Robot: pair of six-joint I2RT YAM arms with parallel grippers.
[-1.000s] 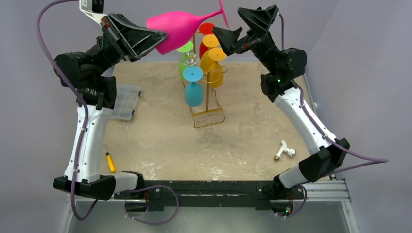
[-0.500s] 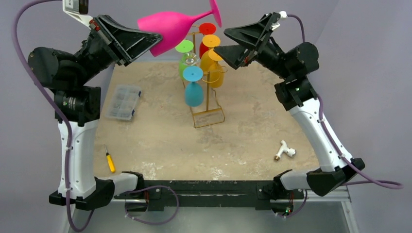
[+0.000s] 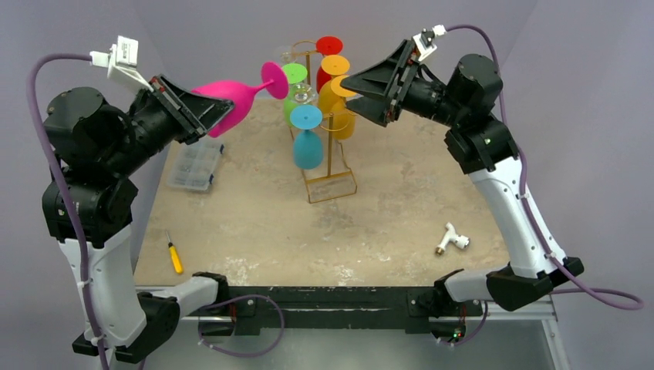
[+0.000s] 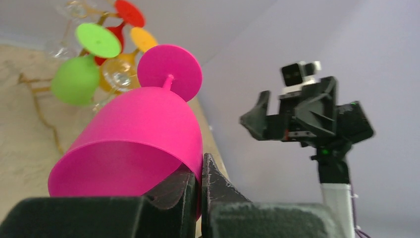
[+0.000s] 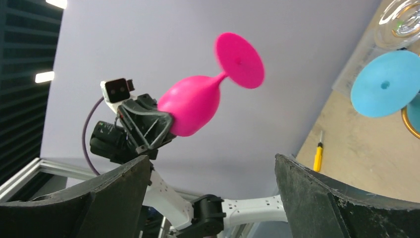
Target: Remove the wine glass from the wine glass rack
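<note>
My left gripper (image 3: 210,116) is shut on the rim of a pink wine glass (image 3: 235,93), held in the air left of the rack with its foot toward the rack. One finger is inside the bowl and one outside in the left wrist view (image 4: 138,134). The glass also shows in the right wrist view (image 5: 198,101). The gold wire wine glass rack (image 3: 330,166) stands mid-table and carries green (image 3: 297,96), blue (image 3: 307,142), orange (image 3: 337,96), red (image 3: 328,54) and clear glasses. My right gripper (image 3: 353,89) is open and empty, high beside the rack's right side.
A clear plastic parts box (image 3: 191,163) lies at the left of the table. A yellow screwdriver (image 3: 175,255) lies near the front left. A white pipe fitting (image 3: 451,240) lies at the front right. Grey walls close in behind and on both sides.
My left arm has drawn back left and down with the pink glass, its foot now off the rack's top. My right arm has come down, its gripper still open.
</note>
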